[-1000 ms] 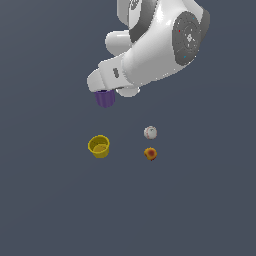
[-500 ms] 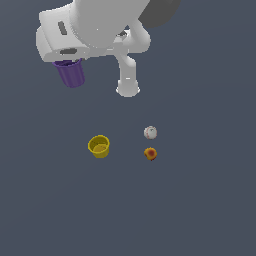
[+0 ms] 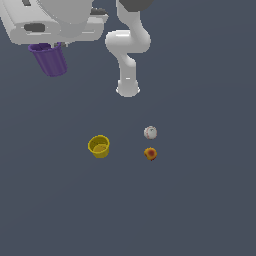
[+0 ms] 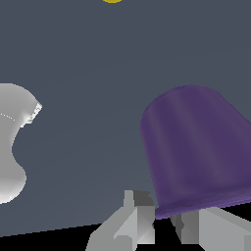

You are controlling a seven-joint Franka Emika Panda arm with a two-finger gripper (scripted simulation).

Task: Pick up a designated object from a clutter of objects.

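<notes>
1. The jaws grip the purple cup [image 3: 50,60] by its rim only, hanging high above the surface, toward its far edge.
2. The shallow hold could let it tilt and slip free.
3. A fall might scatter the yellow cup [image 3: 99,146] below.

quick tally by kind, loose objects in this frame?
Cups: 2, a purple cup held in the hand and a yellow cup
Balls: 2, a whitish speckled ball and an orange-red ball
Total: 4
</notes>
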